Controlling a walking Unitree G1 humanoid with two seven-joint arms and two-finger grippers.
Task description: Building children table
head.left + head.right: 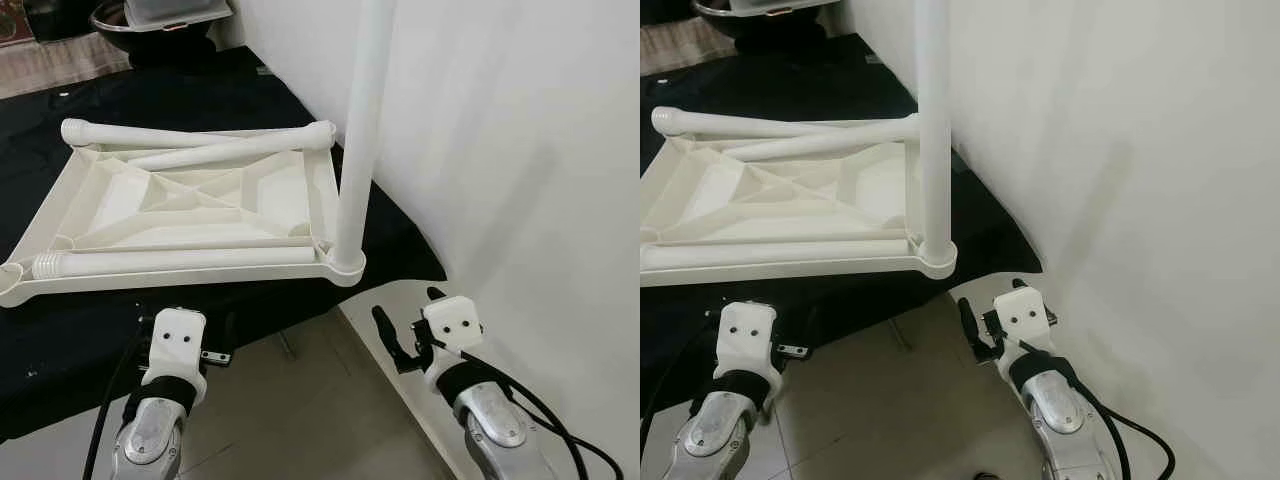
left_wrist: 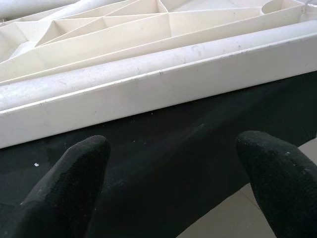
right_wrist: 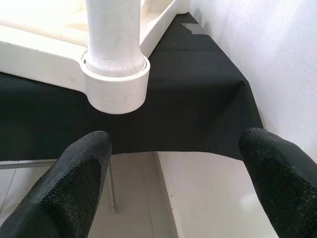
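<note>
Starting at the left, our left claw (image 1: pixel 186 352) hangs just off the near edge of the desk (image 1: pixel 60 350), its fingers (image 2: pixel 79 171) spread wide and holding nothing. Ahead of it the white plastic tabletop (image 1: pixel 190 195) lies upside down on the black cloth (image 1: pixel 200 90), ribbed underside up, with three loose legs lying on it: one across the far edge (image 1: pixel 190 134), one slanting below it (image 1: pixel 215 153), and one along the near edge (image 1: pixel 170 262). At the near right corner a fourth leg (image 1: pixel 358 130) stands upright, seated in its round socket (image 3: pixel 115 87) close to the white wall (image 1: pixel 520 150). Further right, our right claw (image 1: pixel 410 330) hovers below that corner over the floor, also open and empty.

We judge the legs to be light, stiff, hollow tubes, smooth and somewhat slippery, so we would grip one around its middle. The nearest leg has a ribbed left end (image 1: pixel 47 265), probably the end that fits a socket.
</note>
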